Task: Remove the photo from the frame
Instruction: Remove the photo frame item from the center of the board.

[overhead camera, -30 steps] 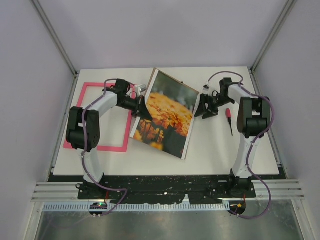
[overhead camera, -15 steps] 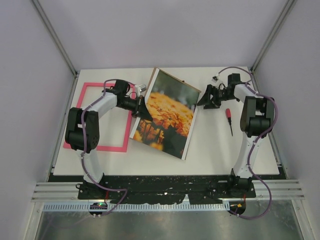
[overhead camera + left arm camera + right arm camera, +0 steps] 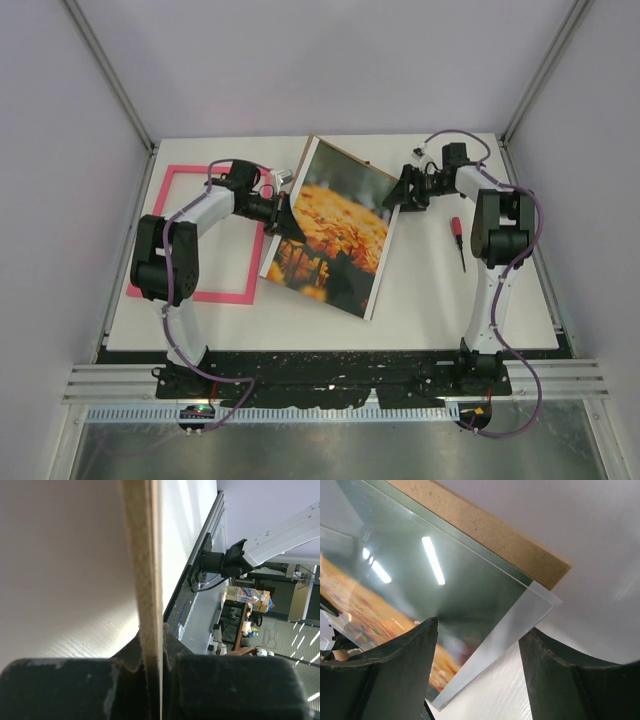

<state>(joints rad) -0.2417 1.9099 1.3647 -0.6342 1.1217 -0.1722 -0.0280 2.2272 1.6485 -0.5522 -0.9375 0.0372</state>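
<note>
**On one white table (image 3: 430, 300), out of its one pink frame (image 3: 185, 169): one photo (image 3: 335, 225).**
Shows the frame flat at the left, enclosing only bare tabletop, its near side partly hidden behind the left arm. Clamps the photo's left edge in the left gripper (image 3: 150, 680), jaws closed on it, with one brown backing board (image 3: 485, 527) and one clear sheet (image 3: 530, 610). Sets the right gripper (image 3: 480, 675) astride the far right corner, jaws spread, contact unclear. Leaves one red-handled screwdriver (image 3: 458, 240) beside.
</note>
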